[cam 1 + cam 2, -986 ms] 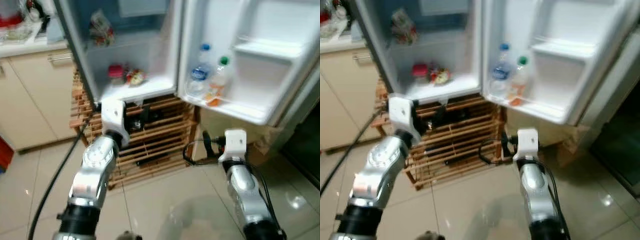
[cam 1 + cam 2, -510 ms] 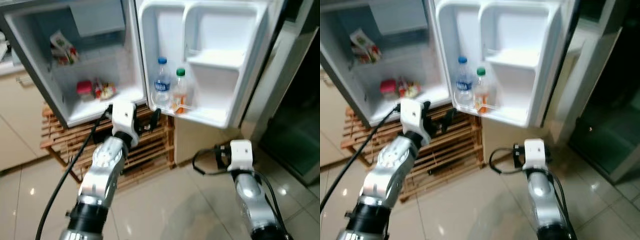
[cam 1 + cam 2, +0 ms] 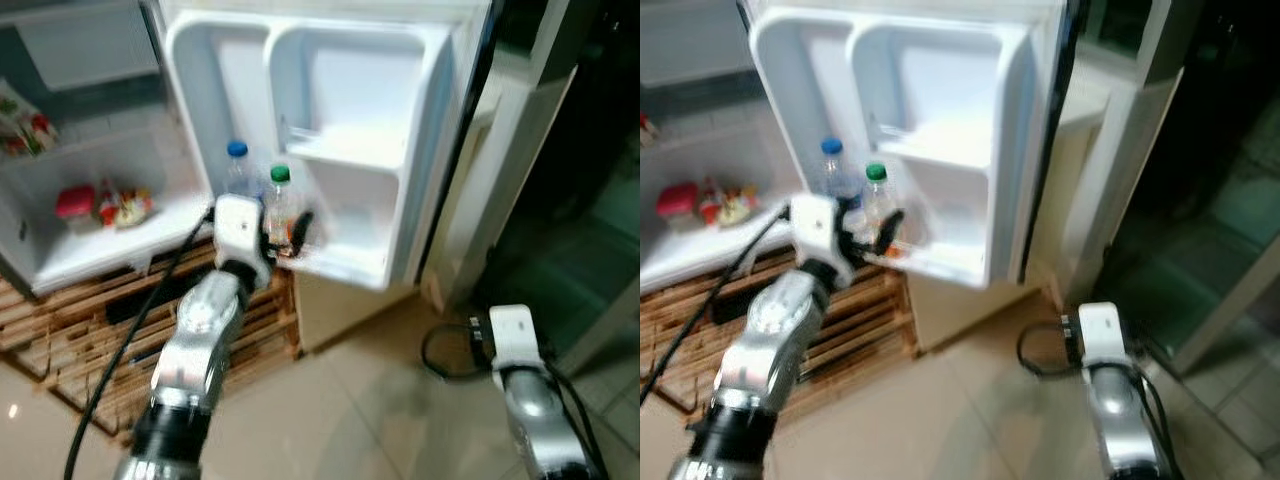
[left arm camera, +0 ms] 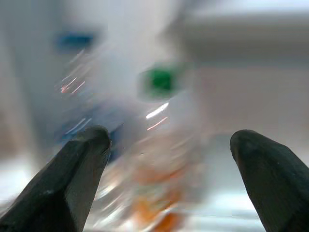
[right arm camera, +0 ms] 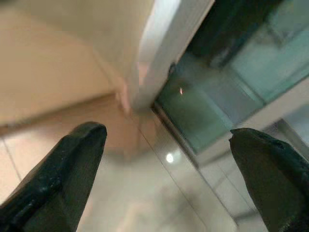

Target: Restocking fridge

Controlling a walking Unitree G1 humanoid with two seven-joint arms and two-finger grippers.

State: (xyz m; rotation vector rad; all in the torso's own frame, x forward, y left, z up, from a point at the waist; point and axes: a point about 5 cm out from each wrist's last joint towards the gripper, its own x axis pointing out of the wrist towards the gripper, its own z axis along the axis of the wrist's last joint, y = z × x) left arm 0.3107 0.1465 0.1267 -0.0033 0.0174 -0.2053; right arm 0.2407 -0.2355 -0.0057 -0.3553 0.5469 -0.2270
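The left tool [image 3: 290,232] is raised to the lower shelf of the open fridge door [image 3: 340,150], its fingers [image 4: 72,179] spread wide in front of two bottles standing side by side there: a green-capped bottle [image 3: 279,205] with orange at its base and a blue-capped water bottle [image 3: 237,175]. The fingers do not grip either bottle. The right tool [image 5: 164,179] is held low over the tiled floor [image 3: 370,420], its fingers also spread and holding nothing. Inside the fridge, a red-lidded jar [image 3: 73,203] and small packets [image 3: 125,205] rest on the bottom shelf, above a wooden slatted rack [image 3: 70,330].
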